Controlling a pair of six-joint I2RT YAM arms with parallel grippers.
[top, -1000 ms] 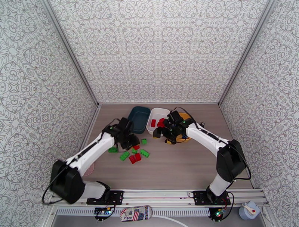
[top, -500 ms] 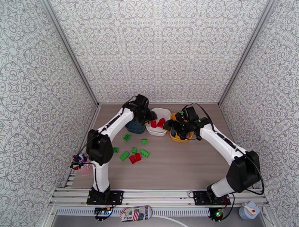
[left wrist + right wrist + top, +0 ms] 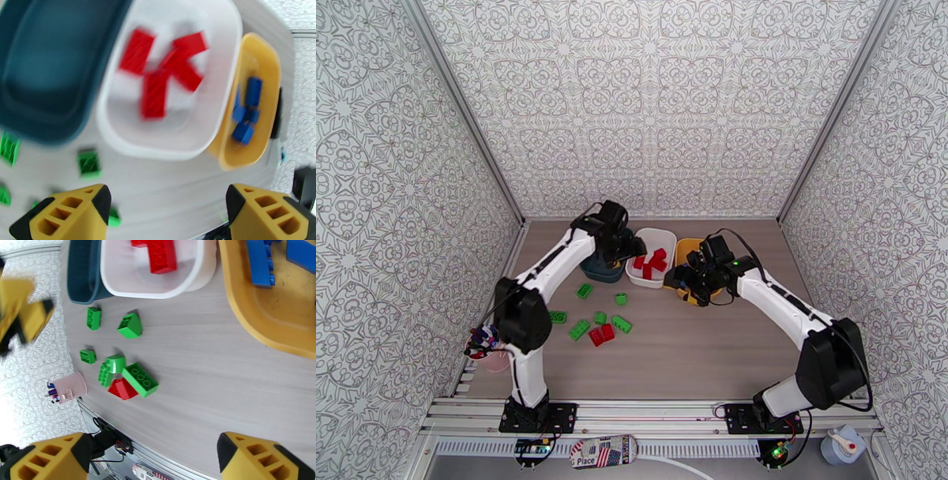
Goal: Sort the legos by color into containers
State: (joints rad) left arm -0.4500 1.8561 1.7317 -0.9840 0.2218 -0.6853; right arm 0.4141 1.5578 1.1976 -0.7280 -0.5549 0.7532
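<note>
Arm [image 3: 553,272] outstretched, left hand [image 3: 168,199] over containers [image 3: 130,149].

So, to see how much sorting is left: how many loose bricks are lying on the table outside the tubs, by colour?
Green bricks: 6
Red bricks: 2, lying against each other
Total loose on the table: 8

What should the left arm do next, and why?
Probably swing the left gripper down to the nearest loose green brick and close on it. Its jaws stand open and empty above the white tub, the teal tub looks empty, and that brick lies unsorted on the table.
</note>
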